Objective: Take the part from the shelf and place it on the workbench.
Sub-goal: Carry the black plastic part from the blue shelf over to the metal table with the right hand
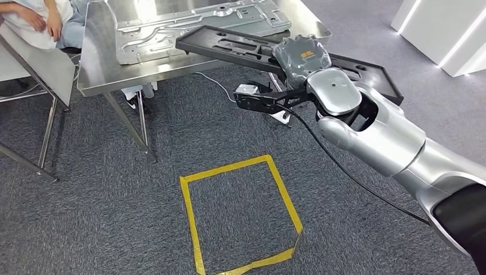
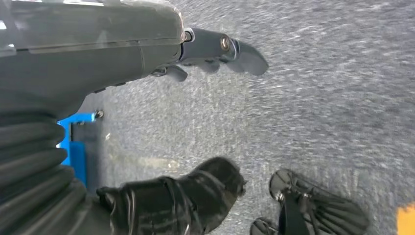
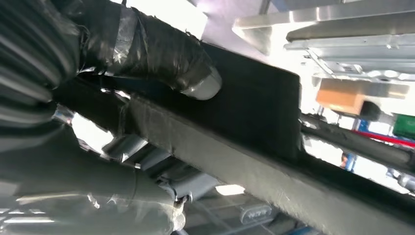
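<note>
gleaming steel workbench (image 1: 91,63), grey carpet (image 1: 86,217), yellow tape square (image 1: 240,215)

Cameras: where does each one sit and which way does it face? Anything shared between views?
Head view: high on the body, looking forward and down at the workbench and carpet; right arm and right hand holding the black part.
Left wrist view: behind the left hand, facing the carpet.
Right wrist view: behind the right hand, facing up along the part's underside.
Shared: head and right wrist views both show the part.

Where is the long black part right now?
In the head view the long black part is held in the right hand, upper centre-right, its far end reaching over the near edge of the steel workbench, beside the stamped metal panel lying there.
</note>
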Available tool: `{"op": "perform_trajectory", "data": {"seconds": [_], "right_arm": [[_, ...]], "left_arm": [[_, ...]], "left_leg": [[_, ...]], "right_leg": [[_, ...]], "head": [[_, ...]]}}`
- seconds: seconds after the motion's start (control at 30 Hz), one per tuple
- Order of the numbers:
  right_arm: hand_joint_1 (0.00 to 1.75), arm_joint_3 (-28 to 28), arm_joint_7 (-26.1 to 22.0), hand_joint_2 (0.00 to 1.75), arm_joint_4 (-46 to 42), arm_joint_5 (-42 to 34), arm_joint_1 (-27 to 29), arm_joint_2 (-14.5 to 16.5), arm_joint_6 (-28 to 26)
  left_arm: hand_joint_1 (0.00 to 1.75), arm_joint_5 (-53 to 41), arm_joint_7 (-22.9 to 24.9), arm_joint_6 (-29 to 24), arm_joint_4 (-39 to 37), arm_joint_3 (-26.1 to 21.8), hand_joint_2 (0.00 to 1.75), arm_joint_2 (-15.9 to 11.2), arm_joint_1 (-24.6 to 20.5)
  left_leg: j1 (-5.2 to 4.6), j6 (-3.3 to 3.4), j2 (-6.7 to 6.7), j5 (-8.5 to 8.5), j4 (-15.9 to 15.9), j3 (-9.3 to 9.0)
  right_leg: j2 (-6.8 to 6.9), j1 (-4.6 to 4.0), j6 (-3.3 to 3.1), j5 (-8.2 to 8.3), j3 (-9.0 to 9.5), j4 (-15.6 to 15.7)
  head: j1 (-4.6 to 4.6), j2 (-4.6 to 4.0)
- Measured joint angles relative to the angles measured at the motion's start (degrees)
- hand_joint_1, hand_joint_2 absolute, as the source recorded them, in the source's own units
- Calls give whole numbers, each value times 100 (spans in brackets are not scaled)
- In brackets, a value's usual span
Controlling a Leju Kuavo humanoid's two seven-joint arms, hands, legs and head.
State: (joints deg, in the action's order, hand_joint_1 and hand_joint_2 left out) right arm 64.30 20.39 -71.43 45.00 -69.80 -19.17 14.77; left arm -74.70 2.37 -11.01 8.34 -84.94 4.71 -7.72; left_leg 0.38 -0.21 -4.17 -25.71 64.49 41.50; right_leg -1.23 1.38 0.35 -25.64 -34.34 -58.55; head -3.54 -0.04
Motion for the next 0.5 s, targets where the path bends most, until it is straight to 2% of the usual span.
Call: {"op": "perform_trajectory", "data": {"seconds": [0.03,0.07,0.1,0.13,0.17,0.2,0.27,0.3,0.37,0.4,0.43,0.47,0.5], "right_arm": [[175,0,0,175,8,0,-4,3,-3],[175,0,-4,175,16,0,-6,3,-6],[175,1,-11,175,24,0,0,6,-9],[175,1,-20,175,32,0,9,11,-13],[175,2,-29,175,37,0,17,16,-18],[175,2,-38,175,42,0,21,22,-24],[175,2,-76,175,55,20,14,24,-43],[175,2,-108,175,63,37,9,24,-63],[175,3,-176,175,77,80,1,45,-103],[175,3,-198,175,78,101,1,62,-120],[175,3,-213,175,80,120,-4,77,-127],[175,2,-221,175,84,138,-13,86,-135],[175,1,-222,175,89,152,-21,84,-144]], "left_arm": [[0,-3,4,11,1,0,175,-7,-10],[0,-5,6,26,1,0,175,-15,-21],[0,-6,9,42,1,0,175,-22,-29],[0,-7,14,56,1,0,175,-26,-28],[0,-8,21,67,1,0,175,-26,-24],[0,-9,27,76,1,0,175,-27,-18],[0,-16,29,94,1,0,175,-28,-16],[0,-21,23,102,1,0,175,-30,-13],[0,-28,8,110,1,0,175,-40,1],[0,-29,1,110,1,0,175,-48,8],[0,-28,-11,112,1,0,175,-55,8],[0,-27,-27,115,1,0,175,-61,1],[0,-25,-47,123,1,0,175,-66,-12]], "left_leg": [[4,-22,191,-146,349,182],[20,-40,288,-259,686,370],[33,-55,338,-301,912,503],[43,-65,366,-246,939,537],[51,-75,397,-101,745,451],[57,-78,467,97,380,264],[38,-65,592,333,-308,-122],[19,-40,625,359,-480,-223],[-19,32,578,325,-528,-249],[-16,70,557,316,-544,-276],[-9,108,533,309,-569,-312],[0,146,511,305,-597,-348],[10,182,491,299,-614,-378]], "right_leg": [[91,-13,-21,-11,27,13],[184,-24,-32,-27,45,16],[277,-30,-33,-45,60,15],[368,-30,-28,-68,78,14],[448,-28,-16,-92,101,13],[522,-27,2,-121,132,10],[634,-42,64,-186,179,4],[674,-53,101,-208,197,6],[733,-71,169,-231,239,27],[729,-65,204,-251,260,36],[655,-56,230,-297,258,-9],[538,-46,246,-383,200,-156],[388,-37,254,-512,57,-433]], "head": [[-14,-1],[-17,-1],[-20,-1],[-22,-1],[-24,-1],[-24,-1],[-16,-1],[-1,-1],[29,-1],[40,0],[52,0],[64,1],[80,1]]}}
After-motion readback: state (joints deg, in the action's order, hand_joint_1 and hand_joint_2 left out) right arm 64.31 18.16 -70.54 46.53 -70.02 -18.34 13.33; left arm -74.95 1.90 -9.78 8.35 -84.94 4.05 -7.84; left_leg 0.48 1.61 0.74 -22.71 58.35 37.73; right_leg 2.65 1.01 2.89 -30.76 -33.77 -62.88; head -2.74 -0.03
